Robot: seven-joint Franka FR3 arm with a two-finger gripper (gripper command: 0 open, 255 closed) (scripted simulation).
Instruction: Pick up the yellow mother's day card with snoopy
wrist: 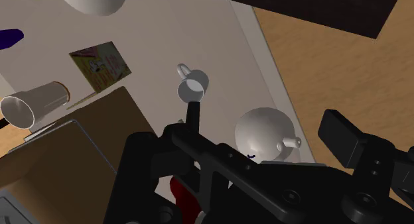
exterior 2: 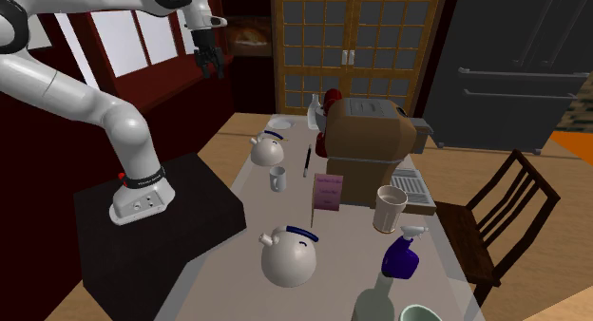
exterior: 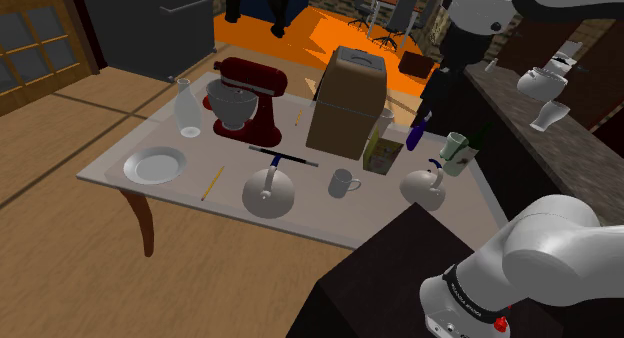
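- Clearly the card [wrist: 99, 65] is my target. It stands upright on the table [exterior: 310, 208], free beside the brown box [exterior: 345, 101], at the box's corner that faces my stand [exterior: 400, 276]. The wrist view shows its face as yellow with a pink picture.
- My jaws [exterior 2: 209, 65] are spread with nothing between them, and they hang high over the stand, well apart from the card.
- The step in hand, as I judge it, is the approach. I should swing out over the table, come down from above, and turn the wrist so the fingers straddle the card's top edge across its thin side.
- I should close gently, since the card looks thin and light, and a sideways nudge would probably tip it flat or slide it along the table.
- I need to keep clear of the mug [exterior: 343, 183] just beside the card and the spray bottle [exterior: 415, 136] on its other side.
- Counted: one card, one brown box, one handled mug, one tall cup [exterior 2: 390, 210], one blue spray bottle, two round white kettles [exterior: 268, 194], one red stand mixer [exterior: 245, 96], one carafe [exterior: 187, 111], one plate [exterior: 155, 166], two pencils and one dark pen.
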